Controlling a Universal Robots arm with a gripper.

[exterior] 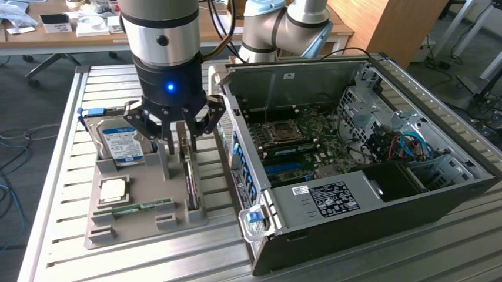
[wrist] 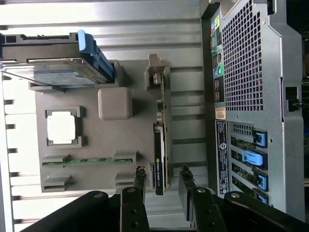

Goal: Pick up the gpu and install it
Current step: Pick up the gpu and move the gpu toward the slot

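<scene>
The gpu (exterior: 190,185) stands on its long edge in a slot of the grey parts tray (exterior: 141,229), its black shroud and green board seen edge-on. My gripper (exterior: 182,140) hangs directly over the card's middle, open. In the wrist view the gpu (wrist: 161,140) runs between my two black fingers (wrist: 139,182), with a gap on each side, and my gripper (wrist: 161,182) holds nothing. The silver bracket end (wrist: 155,75) lies at the far end from the fingers.
The tray also holds a hard drive (exterior: 121,144) with a blue-white label, a square processor (exterior: 112,189) and a green memory stick (exterior: 141,207). The open computer case (exterior: 353,158) lies close to the tray on the exterior view's right, motherboard exposed. Its slotted rear panel (wrist: 246,96) stands close beside the card.
</scene>
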